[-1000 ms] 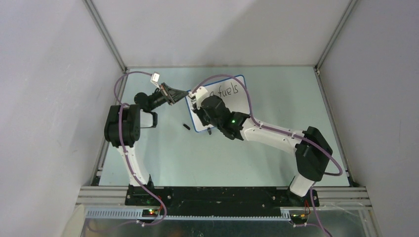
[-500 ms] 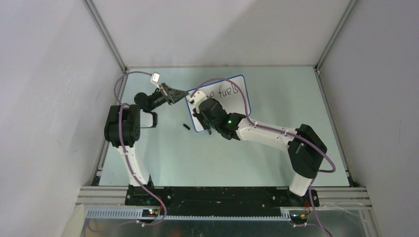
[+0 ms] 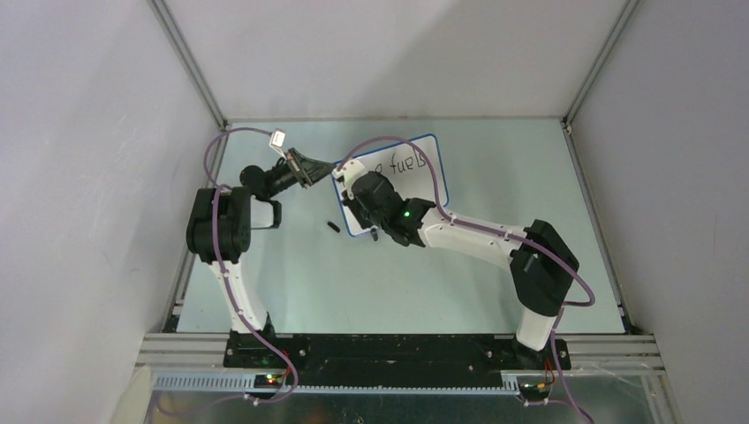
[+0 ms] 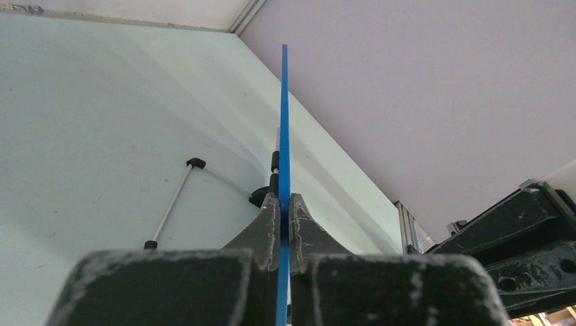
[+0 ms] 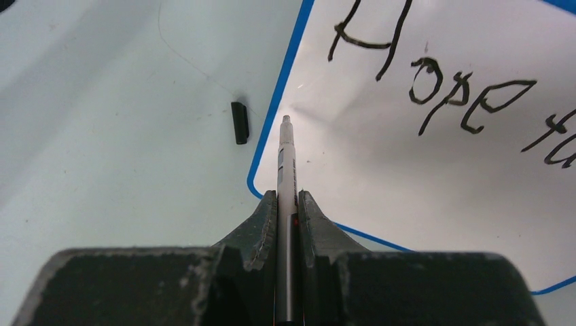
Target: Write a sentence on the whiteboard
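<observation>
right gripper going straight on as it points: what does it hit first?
Probably the whiteboard: the marker clamped in the right gripper leads, its tip over bare white inside the blue frame. Gap unclear.

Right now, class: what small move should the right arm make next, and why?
Probably lower the marker onto the board and start the second line. The right fingers clamp the marker with its tip over blank white near the blue frame, below the sentence, which reads only "Hope fuels". The left fingers pinch the board's frame, so it is held.
</observation>
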{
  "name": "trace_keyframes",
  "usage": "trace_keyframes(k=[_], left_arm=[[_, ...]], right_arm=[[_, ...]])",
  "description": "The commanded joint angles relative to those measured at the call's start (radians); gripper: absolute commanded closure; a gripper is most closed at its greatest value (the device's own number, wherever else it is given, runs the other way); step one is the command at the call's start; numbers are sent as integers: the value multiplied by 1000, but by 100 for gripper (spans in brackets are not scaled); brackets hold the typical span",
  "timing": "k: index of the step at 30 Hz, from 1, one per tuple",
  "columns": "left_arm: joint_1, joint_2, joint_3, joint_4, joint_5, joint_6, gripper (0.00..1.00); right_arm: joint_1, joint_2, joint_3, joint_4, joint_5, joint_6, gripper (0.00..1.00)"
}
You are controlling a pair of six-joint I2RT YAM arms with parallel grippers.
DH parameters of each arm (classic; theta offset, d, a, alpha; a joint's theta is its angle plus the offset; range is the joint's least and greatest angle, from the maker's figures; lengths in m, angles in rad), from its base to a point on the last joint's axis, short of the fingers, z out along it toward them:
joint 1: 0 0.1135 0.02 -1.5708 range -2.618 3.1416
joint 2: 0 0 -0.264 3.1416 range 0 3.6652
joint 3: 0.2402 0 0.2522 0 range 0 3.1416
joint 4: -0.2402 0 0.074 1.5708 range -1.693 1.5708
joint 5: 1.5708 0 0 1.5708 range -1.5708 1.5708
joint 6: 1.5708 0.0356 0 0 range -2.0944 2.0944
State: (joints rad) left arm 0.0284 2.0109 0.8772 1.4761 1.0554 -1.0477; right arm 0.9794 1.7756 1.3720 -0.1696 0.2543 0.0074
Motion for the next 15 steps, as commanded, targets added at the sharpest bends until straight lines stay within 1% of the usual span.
trace_keyframes(k=[1, 6, 15], left_arm=[[-5, -1, 15, 50, 27, 2, 100], [-5, -3, 13, 51, 27, 2, 100], [-6, -3, 14, 52, 27, 2, 100]], right_arm=[[-5, 18, 83, -13, 13, 3, 100], [-7, 24, 98, -32, 21, 0, 100], [-7, 8, 72, -38, 32, 2, 100]])
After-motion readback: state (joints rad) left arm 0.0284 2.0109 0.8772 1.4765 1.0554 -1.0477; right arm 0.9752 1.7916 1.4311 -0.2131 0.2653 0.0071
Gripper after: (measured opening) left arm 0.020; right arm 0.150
